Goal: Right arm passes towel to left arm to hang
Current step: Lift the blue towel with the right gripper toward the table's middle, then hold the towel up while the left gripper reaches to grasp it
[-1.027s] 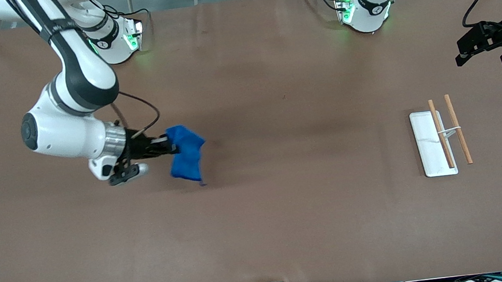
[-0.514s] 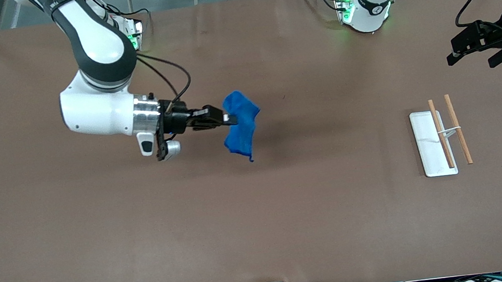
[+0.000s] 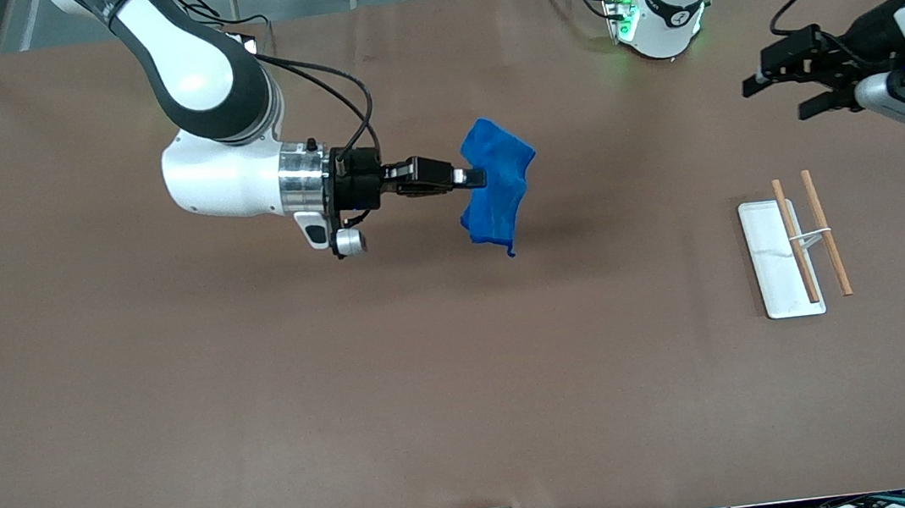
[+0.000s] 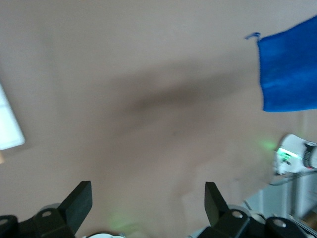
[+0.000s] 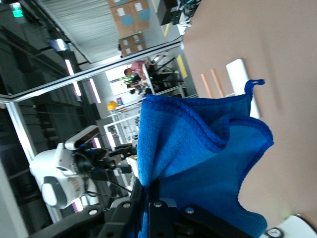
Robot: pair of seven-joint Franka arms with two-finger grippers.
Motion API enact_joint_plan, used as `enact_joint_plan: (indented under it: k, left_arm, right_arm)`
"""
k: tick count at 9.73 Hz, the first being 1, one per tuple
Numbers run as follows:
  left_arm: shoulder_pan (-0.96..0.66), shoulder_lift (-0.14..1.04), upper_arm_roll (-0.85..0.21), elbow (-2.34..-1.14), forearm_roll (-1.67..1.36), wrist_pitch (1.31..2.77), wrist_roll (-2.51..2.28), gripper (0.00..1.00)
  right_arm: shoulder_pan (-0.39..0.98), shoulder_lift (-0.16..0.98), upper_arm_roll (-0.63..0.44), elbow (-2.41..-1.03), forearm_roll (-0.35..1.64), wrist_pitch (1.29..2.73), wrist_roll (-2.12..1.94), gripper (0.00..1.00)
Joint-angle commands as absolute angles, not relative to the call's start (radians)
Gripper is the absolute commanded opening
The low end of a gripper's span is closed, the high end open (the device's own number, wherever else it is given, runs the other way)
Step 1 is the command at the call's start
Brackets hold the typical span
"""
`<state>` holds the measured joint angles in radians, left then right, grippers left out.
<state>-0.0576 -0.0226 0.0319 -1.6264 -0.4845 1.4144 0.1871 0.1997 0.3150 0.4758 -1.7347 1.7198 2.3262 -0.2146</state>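
Item: the towel [image 3: 498, 185], bright blue, fluffy, with a darker stitched hem and a short loop at its lowest corner; held in the air over the middle of the brown surface [image 3: 434, 392], clear of it, hanging in loose folds from a bunched upper edge. Holder: the right gripper [image 3: 471, 177], reaching level from the right arm's end of the surface, jaws pinching the towel's gathered edge; in the right wrist view the cloth [image 5: 203, 163] fans out from the jaws and fills most of the middle, loop at one corner. Second arm: the left gripper [image 3: 773, 73], up in the air over the left arm's end of the surface, pointing toward the towel and well apart from it, jaws spread with nothing between them; the left wrist view shows both dark fingertips [image 4: 79, 201] wide apart over bare surface, with a corner of the towel [image 4: 290, 69] and its loop at the frame's edge. Other contents: a white rectangular base [image 3: 775, 260] lying on the surface toward the left arm's end, carrying two slim wooden rods [image 3: 828, 243] side by side, joined by a thin pale crosspiece; the rods lie parallel to the base's long edge.
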Motion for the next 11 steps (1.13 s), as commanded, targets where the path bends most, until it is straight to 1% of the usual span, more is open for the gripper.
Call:
enact_joint_plan:
  k: [1, 2, 5, 7, 8, 11]
  left_arm:
    - [-0.142, -0.096, 0.165, -1.822, -0.653, 1.417, 0.253, 1.00]
    - [-0.152, -0.109, 0.196, -1.882, -0.720, 1.417, 0.280, 1.00]
    - [-0.144, -0.101, 0.199, -2.072, -1.008, 1.402, 0.336, 1.00]
    - [-0.141, -0.089, 0.199, -2.170, -1.142, 1.405, 0.433, 1.00]
    - [-0.141, -0.077, 0.199, -2.212, -1.231, 1.408, 0.475, 1.00]
    - [-0.149, 0.001, 0.193, -2.253, -1.402, 1.410, 0.491, 0.96]
  right_arm:
    - [0.231, 0.345, 0.482, -1.718, 1.886, 2.332, -0.346, 0.00]
    - [0.242, 0.362, 0.482, -1.718, 1.932, 2.332, -0.403, 0.00]
    - [0.259, 0.385, 0.483, -1.720, 1.983, 2.325, -0.419, 0.00]
    - [0.261, 0.384, 0.497, -1.721, 1.996, 2.327, -0.420, 0.00]
    - [0.259, 0.385, 0.505, -1.721, 2.002, 2.330, -0.420, 0.00]
    - [0.258, 0.383, 0.505, -1.727, 2.002, 2.332, -0.423, 0.00]
